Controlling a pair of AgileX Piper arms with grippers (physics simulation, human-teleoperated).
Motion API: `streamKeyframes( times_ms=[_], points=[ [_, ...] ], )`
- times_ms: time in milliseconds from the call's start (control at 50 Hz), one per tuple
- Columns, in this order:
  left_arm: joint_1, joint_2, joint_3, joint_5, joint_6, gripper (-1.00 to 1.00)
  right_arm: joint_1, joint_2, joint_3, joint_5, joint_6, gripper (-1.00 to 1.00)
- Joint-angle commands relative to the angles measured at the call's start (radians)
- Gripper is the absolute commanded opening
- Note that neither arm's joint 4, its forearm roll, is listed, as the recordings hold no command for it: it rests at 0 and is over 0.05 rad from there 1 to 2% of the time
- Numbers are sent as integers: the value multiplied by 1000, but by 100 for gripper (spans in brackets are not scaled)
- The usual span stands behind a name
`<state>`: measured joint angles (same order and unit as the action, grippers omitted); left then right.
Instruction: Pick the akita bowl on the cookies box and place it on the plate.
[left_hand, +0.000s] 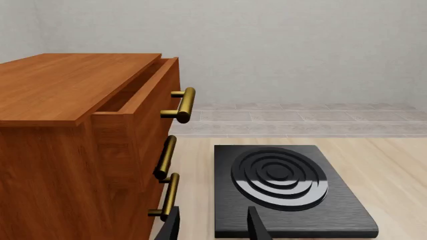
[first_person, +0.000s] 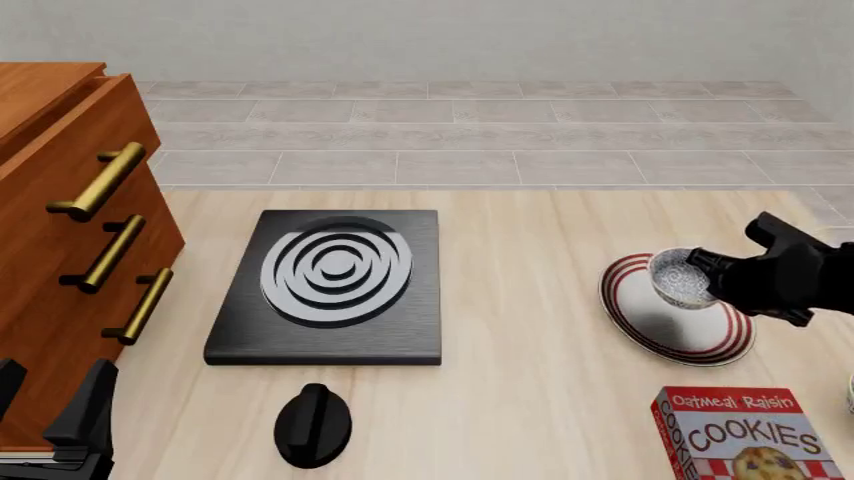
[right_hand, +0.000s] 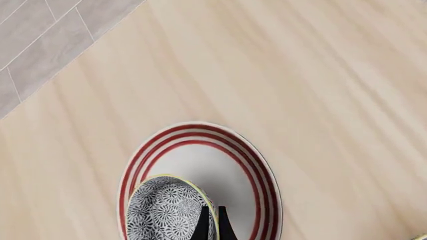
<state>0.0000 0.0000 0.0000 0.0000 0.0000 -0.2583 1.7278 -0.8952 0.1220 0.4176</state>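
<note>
The akita bowl, white with a dark speckled pattern, hangs tilted over the plate, and my right gripper is shut on its rim. In the right wrist view the bowl covers part of the red-ringed plate, with the gripper pinching the bowl's edge. Whether the bowl touches the plate I cannot tell. Nearer to me stands the red cookies box with nothing on it. My left gripper is open at the near left, also open in its own view.
A black stove slab with grey rings lies mid-table, and a black knob sits in front of it. A wooden cabinet with brass handles stands at the left, its top drawer slightly pulled out.
</note>
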Motion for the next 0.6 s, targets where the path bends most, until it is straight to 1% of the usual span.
streamKeyframes(
  times_ms=[20,240,260,520,600],
  points=[
    [0,0,0,0,0,100,-5,26,-11,-14,-2,-100],
    [0,0,0,0,0,100,-5,39,-7,-26,-9,-100],
    [0,0,0,0,0,100,-1,42,-6,-26,-3,-100],
    [0,0,0,0,0,100,-9,40,-3,-24,-21,-100],
    [0,0,0,0,0,100,-5,38,3,-27,-19,-100]
  ],
)
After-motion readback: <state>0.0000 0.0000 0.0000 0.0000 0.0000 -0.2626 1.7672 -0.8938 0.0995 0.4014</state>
